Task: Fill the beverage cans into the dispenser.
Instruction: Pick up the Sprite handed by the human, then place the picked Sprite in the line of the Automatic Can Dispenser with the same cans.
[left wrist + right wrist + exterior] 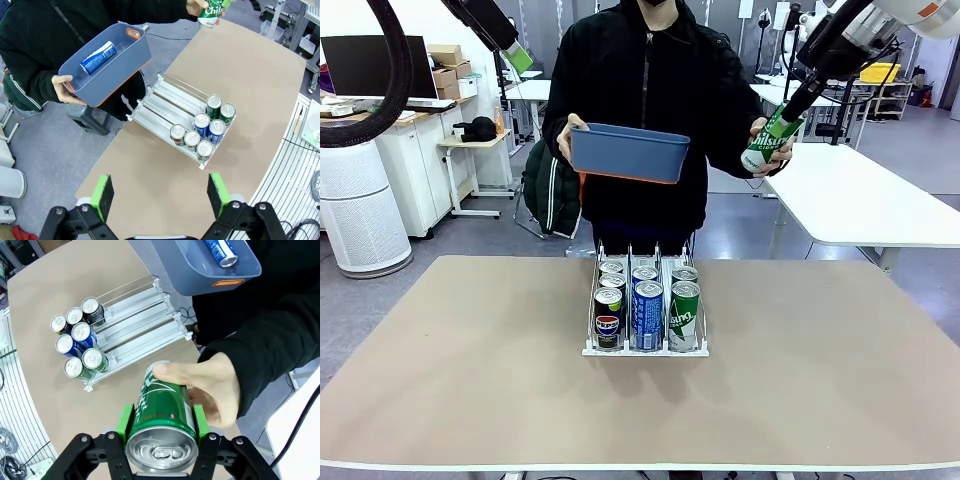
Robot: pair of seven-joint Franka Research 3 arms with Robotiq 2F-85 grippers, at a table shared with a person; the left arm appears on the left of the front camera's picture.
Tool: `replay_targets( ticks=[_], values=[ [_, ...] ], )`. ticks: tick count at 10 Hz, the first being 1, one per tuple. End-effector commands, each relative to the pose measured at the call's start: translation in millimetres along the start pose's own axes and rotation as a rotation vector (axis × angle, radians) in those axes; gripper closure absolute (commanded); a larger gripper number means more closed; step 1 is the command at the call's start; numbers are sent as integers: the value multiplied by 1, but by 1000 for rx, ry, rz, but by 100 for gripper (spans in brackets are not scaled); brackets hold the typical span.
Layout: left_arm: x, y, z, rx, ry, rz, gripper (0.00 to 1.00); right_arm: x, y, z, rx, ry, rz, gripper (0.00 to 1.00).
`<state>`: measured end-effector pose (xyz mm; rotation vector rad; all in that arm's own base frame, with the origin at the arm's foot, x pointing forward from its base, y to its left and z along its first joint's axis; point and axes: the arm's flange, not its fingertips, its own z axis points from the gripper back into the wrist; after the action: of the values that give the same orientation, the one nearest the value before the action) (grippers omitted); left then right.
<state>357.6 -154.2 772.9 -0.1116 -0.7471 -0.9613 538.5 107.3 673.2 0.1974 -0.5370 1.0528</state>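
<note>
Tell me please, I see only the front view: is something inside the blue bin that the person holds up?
Observer: Yes. One blue can lies on its side in the blue bin.
Operator: Thank you. Does the right gripper really grip the green can, or only touch it?
Observer: It grips it. The right wrist view shows the right gripper with a green pad pressed on each side of the green can. The person's hand holds the can too.
Operator: And the left gripper, is it holding anything?
Observer: No. In the left wrist view the left gripper is open, with nothing between its pads.
</note>
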Motion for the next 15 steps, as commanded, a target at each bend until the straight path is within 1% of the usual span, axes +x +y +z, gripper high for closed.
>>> replay_targets(
  ticks=[1, 4, 5, 15],
  values=[
    [0, 1, 0, -12, -5, 0, 0, 3, -2, -1, 13, 18, -9, 100],
    [0, 1, 0, -12, -5, 0, 0, 2, 0, -2, 32, 9, 5, 100],
    [0, 1, 0, -12, -5, 0, 0, 0, 0, -2, 8, 6, 1, 52],
    [0, 1, 0, -12, -5, 0, 0, 0, 0, -2, 8, 6, 1, 52]
  ],
)
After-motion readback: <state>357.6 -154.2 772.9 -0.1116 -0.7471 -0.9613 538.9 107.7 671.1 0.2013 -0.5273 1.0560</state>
